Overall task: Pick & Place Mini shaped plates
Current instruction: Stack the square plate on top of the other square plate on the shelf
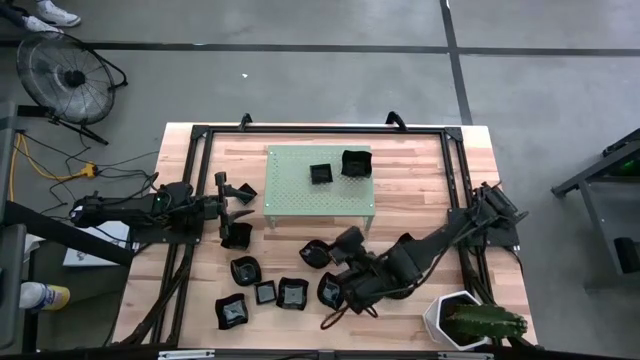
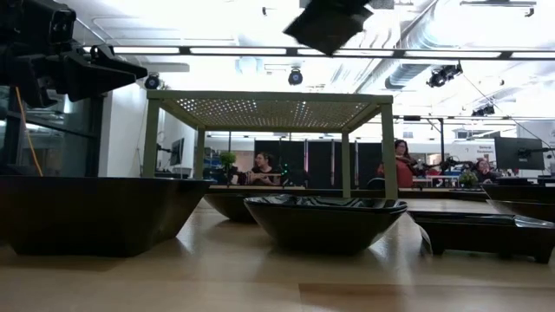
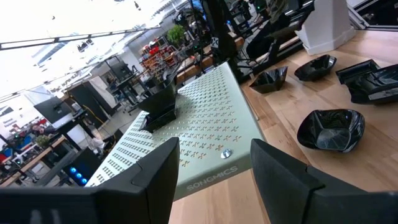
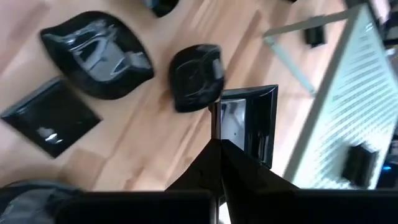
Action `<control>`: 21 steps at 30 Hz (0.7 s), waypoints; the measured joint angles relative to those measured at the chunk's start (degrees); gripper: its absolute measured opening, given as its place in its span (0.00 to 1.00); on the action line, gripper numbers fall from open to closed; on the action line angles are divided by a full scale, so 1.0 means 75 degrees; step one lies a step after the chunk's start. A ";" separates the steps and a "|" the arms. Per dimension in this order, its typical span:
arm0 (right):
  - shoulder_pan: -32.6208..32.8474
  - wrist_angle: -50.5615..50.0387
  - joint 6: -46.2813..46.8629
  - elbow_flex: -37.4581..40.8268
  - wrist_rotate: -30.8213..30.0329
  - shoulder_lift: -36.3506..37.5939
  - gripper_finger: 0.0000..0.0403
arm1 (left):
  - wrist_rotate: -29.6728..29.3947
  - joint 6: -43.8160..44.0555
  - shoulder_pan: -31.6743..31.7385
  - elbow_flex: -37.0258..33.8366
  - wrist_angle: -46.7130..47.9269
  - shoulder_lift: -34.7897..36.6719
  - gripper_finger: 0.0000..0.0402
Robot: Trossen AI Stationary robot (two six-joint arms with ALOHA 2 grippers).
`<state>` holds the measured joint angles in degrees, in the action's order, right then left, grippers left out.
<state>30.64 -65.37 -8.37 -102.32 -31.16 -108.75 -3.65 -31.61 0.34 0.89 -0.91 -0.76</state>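
Right gripper (image 4: 219, 140) clamped on square black plate (image 4: 247, 124) edge above table (image 1: 420, 180), left gripper (image 3: 211, 168) spread wide, empty, facing green perforated stand (image 3: 199, 134).

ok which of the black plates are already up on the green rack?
Two: the small square glossy black plate and the larger square black plate beside it, on the perforated green rack. All others lie on the wooden table.

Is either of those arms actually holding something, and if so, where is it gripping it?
Yes: the right gripper pinches a square black dish by its rim. The left gripper is open and holds nothing.
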 joint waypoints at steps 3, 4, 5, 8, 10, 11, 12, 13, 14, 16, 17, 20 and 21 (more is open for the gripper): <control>-0.0181 0.0460 -0.0552 0.0000 -0.0098 0.0000 0.00 | 0.0001 -0.0001 0.0002 0.0000 0.0000 -0.0002 0.48; -0.0244 0.0614 -0.0736 0.0000 -0.0093 0.0000 0.00 | -0.0002 0.0000 0.0001 0.0000 0.0000 0.0000 0.48; -0.0307 0.0776 -0.0895 0.0000 -0.0092 0.0000 0.00 | 0.0001 0.0002 -0.0001 0.0000 0.0000 -0.0002 0.48; -0.0500 0.1199 -0.1329 0.0000 -0.0091 0.0000 0.00 | -0.0001 0.0002 0.0001 0.0000 0.0000 0.0000 0.48; -0.0627 0.1468 -0.1635 0.0000 -0.0055 0.0000 0.00 | -0.0001 0.0001 0.0000 0.0000 0.0000 -0.0001 0.48; -0.0692 0.1596 -0.1793 0.0000 -0.0038 0.0000 0.00 | -0.0002 0.0002 -0.0001 0.0002 0.0000 0.0000 0.48; -0.0758 0.1727 -0.1936 0.0000 -0.0030 0.0000 0.00 | -0.0002 -0.0001 -0.0001 0.0000 0.0000 -0.0002 0.48; -0.0831 0.1840 -0.2076 0.0000 -0.0021 0.0000 0.00 | -0.0002 0.0002 0.0002 0.0000 0.0000 0.0001 0.48; -0.0907 0.1926 -0.2210 0.0000 0.0002 0.0000 0.00 | -0.0002 0.0002 -0.0001 0.0001 0.0000 -0.0002 0.48; -0.1082 0.2113 -0.2467 0.0000 -0.0002 0.0000 0.00 | -0.0002 -0.0001 0.0002 0.0002 0.0000 0.0001 0.48; -0.1181 0.2210 -0.2605 0.0000 -0.0002 0.0001 0.00 | -0.0002 0.0002 0.0002 0.0003 0.0000 0.0000 0.48; -0.1500 0.2484 -0.3048 0.0000 0.0058 0.0003 0.00 | 0.0001 0.0002 -0.0001 0.0000 0.0000 0.0001 0.48; -0.1622 0.2554 -0.3176 0.0000 0.0141 0.0003 0.00 | -0.0002 -0.0001 0.0000 0.0000 0.0000 -0.0001 0.48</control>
<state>18.47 -46.21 -32.19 -102.32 -30.09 -108.73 -3.66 -31.62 0.34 0.89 -0.91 -0.77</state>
